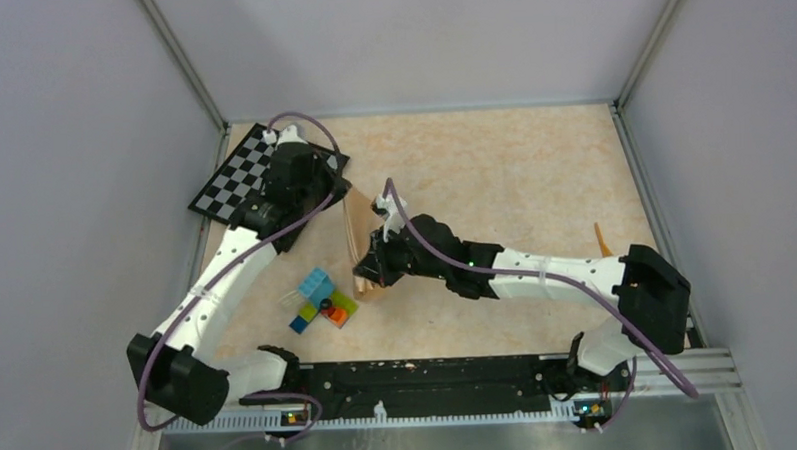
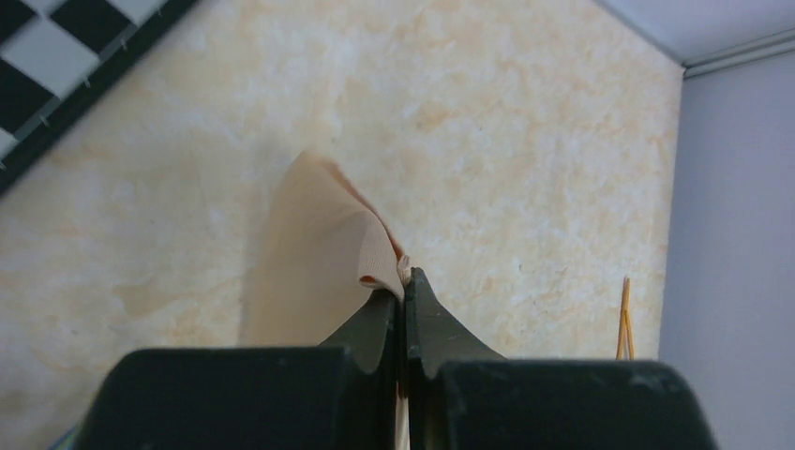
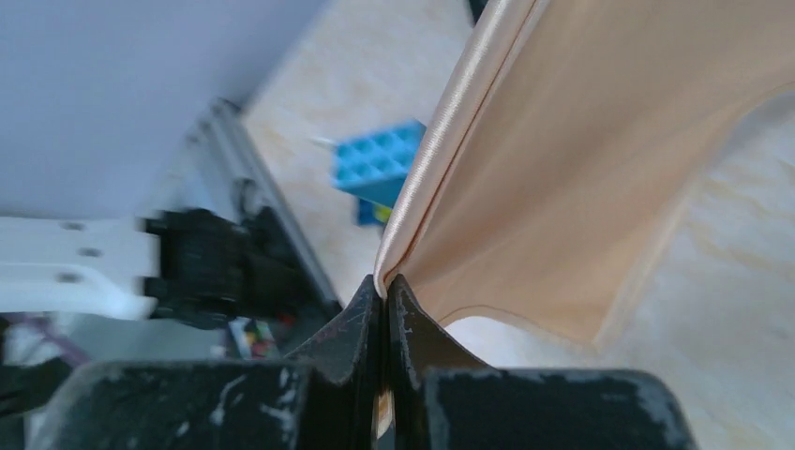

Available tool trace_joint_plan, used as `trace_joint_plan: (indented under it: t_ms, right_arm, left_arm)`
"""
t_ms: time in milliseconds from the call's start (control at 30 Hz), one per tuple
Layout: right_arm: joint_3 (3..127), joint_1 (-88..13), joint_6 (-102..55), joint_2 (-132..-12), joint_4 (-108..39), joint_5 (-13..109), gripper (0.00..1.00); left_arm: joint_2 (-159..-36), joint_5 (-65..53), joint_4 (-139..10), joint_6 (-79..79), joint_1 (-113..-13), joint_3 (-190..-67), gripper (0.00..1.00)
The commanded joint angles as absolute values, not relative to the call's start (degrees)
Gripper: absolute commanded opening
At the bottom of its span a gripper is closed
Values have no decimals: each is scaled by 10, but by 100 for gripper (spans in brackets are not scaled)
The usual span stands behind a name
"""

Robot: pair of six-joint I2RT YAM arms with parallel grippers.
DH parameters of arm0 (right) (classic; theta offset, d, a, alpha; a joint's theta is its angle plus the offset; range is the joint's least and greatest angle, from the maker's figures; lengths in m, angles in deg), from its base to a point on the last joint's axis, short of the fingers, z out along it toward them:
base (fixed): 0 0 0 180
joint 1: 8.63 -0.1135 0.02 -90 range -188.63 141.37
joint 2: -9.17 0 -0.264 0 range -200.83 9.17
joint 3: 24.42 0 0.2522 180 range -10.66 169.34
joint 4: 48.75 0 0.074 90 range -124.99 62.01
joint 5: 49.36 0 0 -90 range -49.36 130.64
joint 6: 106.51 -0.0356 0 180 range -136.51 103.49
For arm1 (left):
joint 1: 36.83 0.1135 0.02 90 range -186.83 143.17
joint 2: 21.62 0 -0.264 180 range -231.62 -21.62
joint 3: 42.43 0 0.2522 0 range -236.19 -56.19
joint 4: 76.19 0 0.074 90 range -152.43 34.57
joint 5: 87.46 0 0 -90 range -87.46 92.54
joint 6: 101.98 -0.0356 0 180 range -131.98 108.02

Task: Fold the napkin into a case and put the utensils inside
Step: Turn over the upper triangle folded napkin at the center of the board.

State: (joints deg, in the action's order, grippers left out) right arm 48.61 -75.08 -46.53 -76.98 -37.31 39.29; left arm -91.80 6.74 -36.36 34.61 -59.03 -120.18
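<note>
The peach-orange napkin (image 1: 356,241) hangs lifted off the table as a narrow upright fold, stretched between both grippers. My left gripper (image 1: 341,195) is shut on its far corner; in the left wrist view the cloth (image 2: 319,248) bunches out from the closed fingertips of that gripper (image 2: 405,281). My right gripper (image 1: 368,276) is shut on the near end, and its wrist view shows the napkin's (image 3: 581,159) folded edge pinched between the tips of the gripper (image 3: 384,284). Slim orange utensils (image 1: 603,240) lie by the right wall, also visible from the left wrist as thin utensils (image 2: 624,319).
A black-and-white checkerboard (image 1: 235,176) lies at the back left under the left arm. A cluster of coloured toy bricks (image 1: 322,300) sits just left of the right gripper; its blue brick (image 3: 377,164) shows behind the cloth. Metal frame rails border the table.
</note>
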Motion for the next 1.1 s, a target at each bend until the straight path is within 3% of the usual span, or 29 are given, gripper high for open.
trace_joint_plan:
  t_ms: [0,233,367,533,700,833,967,1067]
  right_arm:
    - [463,-725,-611,-751,-591,643,0]
    - [213,-572,-780,-760,-904,781,0]
    - [102,-478,-818,-783,-982,842,0]
    - [29,-402,-755,-816,-957,870,0]
    - [-30,-388,-692,-780,-840,799,0]
    - [-10,-387,-615,-665,-596,712,16]
    - [47,-385,-564,-526,-366,617,41]
    - [108,-373,-528,-470,-225,556,51]
  left_arm:
    - [-948,158,-376,222,-599,-1337,0]
    - [-1223,246,-341,171,-725,-1502,0]
    - [-1406,281,-306,168,-771,-1635,0]
    - [-1551,234,-318,161,-794,-1755,0]
    - [-1554,223,-418,118,-825,-1708,0]
    - [-1536,184,-460,116,-832,-1665,1]
    - [-1507,133,-450,114,-834,-1652,29]
    - [-1460,84,-453,117,-834,-1626,61]
